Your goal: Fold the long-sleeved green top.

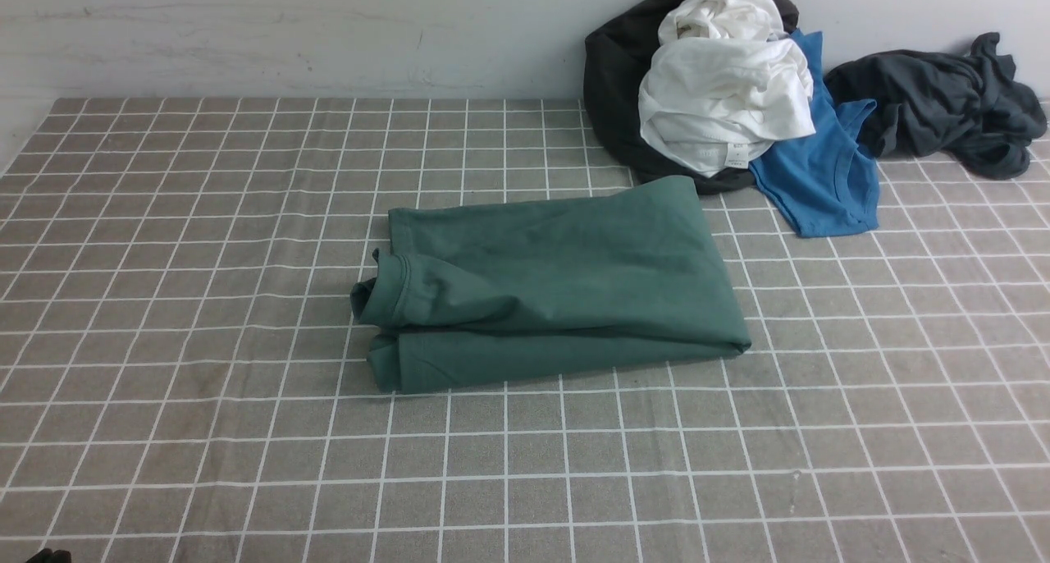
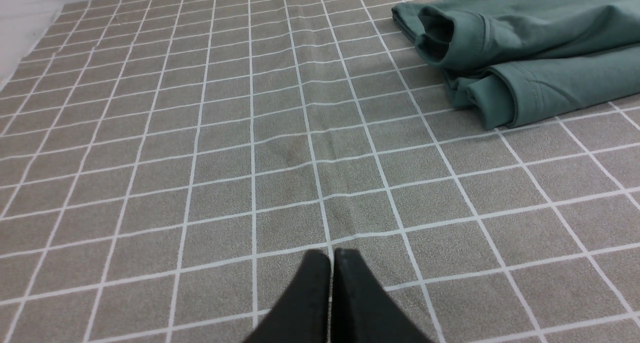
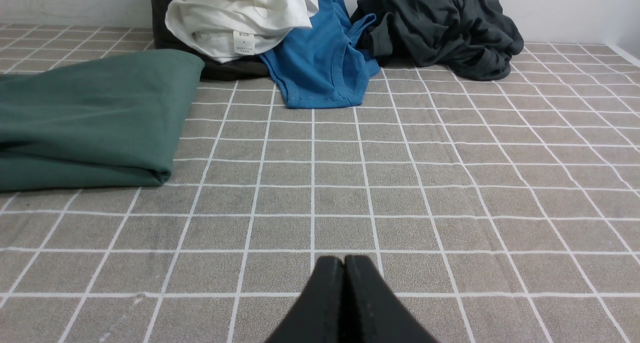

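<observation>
Setting: indoor garment-folding test bench, lab-like. Evidence: work table under a grey checked cloth (image 1: 205, 432) with white grid lines; bare scuffed white wall (image 1: 287, 29) directly behind; loose heap of clothes (image 1: 722, 95) against that wall; no household furnishings visible.

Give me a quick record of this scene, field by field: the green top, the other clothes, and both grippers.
green long-sleeved top: folded into a compact bundle, mid-table, cuffed sleeve end at its left side
pile behind it: white garment on a black garment, over a blue tank top
dark charcoal garment: crumpled, far right by the wall
left gripper: shut, empty, above the checked tablecloth
right gripper: shut, empty
</observation>
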